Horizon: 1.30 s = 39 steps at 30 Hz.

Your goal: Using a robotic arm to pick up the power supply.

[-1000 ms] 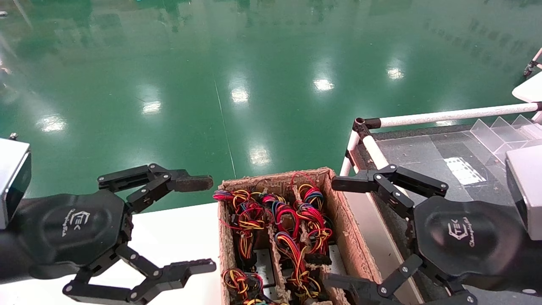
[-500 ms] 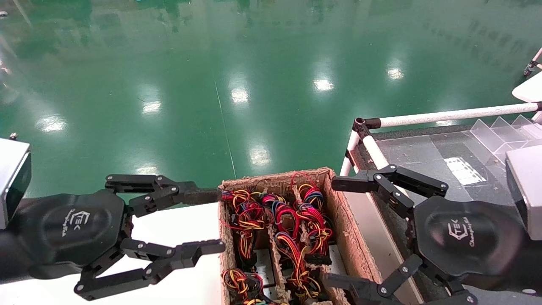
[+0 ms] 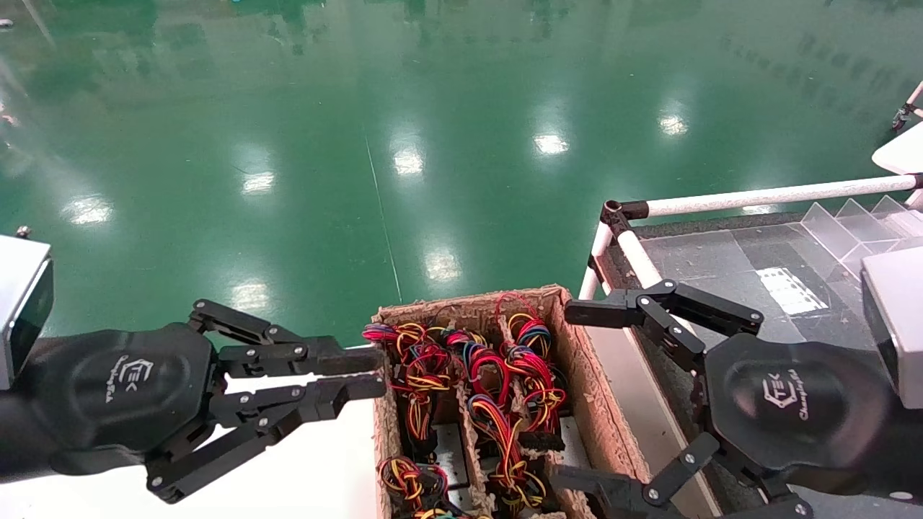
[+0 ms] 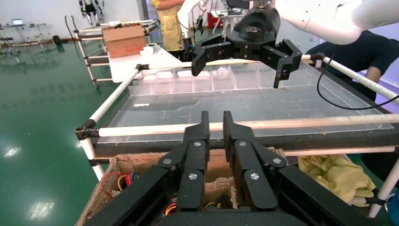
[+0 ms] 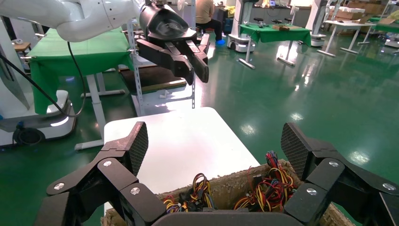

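Head view: two black grippers flank one cardboard box [image 3: 577, 360] split into compartments, each stuffed with red, yellow and orange wire bundles; the count of units is hard to tell. A power supply [image 3: 443, 441] shows as a strip of silver metal low in the box, under its wires. Left gripper [image 3: 360, 373], over the white table [image 3: 317, 461] just beside the box's left wall, has its fingers nearly together, holding nothing. Right gripper [image 3: 580, 393] spreads wide at the box's right side, empty.
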### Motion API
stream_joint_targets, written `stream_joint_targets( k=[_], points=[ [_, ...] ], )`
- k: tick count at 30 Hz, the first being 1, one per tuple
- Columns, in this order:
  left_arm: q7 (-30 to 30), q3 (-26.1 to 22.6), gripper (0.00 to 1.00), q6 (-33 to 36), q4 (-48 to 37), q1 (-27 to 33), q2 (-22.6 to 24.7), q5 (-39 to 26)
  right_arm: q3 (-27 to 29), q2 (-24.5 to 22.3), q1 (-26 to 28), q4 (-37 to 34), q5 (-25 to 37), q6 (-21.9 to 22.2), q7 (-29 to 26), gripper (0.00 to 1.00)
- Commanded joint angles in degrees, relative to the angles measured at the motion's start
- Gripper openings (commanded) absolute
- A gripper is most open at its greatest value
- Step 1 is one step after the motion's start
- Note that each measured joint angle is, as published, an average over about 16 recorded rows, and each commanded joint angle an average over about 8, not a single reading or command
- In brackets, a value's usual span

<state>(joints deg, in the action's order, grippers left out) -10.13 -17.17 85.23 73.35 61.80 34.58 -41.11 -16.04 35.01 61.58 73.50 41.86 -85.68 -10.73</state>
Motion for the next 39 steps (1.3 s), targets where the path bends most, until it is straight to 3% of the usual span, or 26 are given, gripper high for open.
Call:
stream_joint_targets(
  k=[1,5,13,30,39],
  points=[
    [0.0,0.0,0.0,0.0,0.0,0.0,0.0,0.0,0.0,0.0,0.0,0.0,0.0,0.0,0.0,1.0],
    [0.0,0.0,0.03,0.0,0.0,0.0,0.0,0.0,0.0,0.0,0.0,0.0,0.0,0.0,0.0,1.0],
    [0.0,0.0,1.0,0.0,0.0,0.0,0.0,0.0,0.0,0.0,0.0,0.0,0.0,0.0,0.0,1.0],
    [0.0,0.0,1.0,0.0,-0.01,0.0,0.0,0.0,-0.04,-0.05,-0.05,-0.17,0.15,0.08,-0.03,1.0],
    [0.02,-0.03,1.0,0.01,-0.04,0.02,0.0,0.01,-0.92,-0.46,-0.88,-3.97,2.37,1.02,-0.14,1.0]
  ],
)
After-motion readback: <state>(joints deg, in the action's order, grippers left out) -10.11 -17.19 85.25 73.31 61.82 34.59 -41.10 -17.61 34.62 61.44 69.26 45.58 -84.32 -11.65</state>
